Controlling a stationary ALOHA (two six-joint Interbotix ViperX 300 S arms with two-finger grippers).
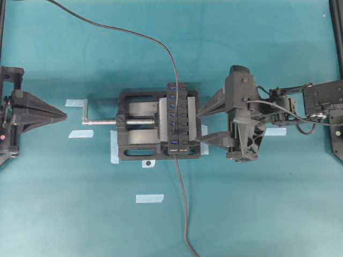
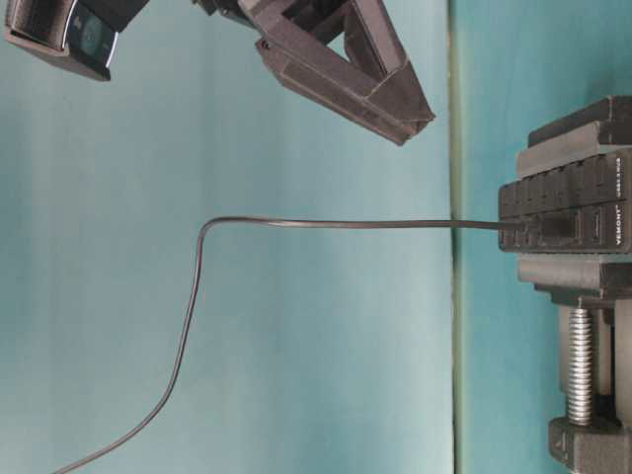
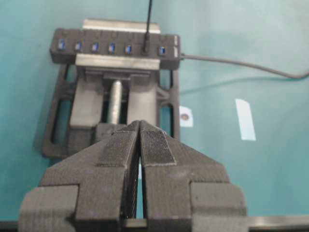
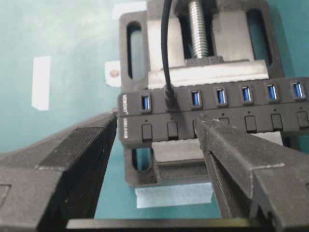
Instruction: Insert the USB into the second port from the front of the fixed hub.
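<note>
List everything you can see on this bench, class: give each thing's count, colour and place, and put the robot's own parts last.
Hub: one, black with blue slots, clamped in the vise.
Plug: one, black, seated in the second slot from the hub's labelled end.
Plug's cable: one, black, running off from the plug.
Hub's lead: one, black, leaving the hub's end.
Vise: one, black with silver screw, mid-table.
Tape strips: several, pale blue, scattered around the vise.
Table: one, teal.
Left gripper: one, black, shut, short of the vise.
Right gripper: one, black, open, beside the hub.
</note>
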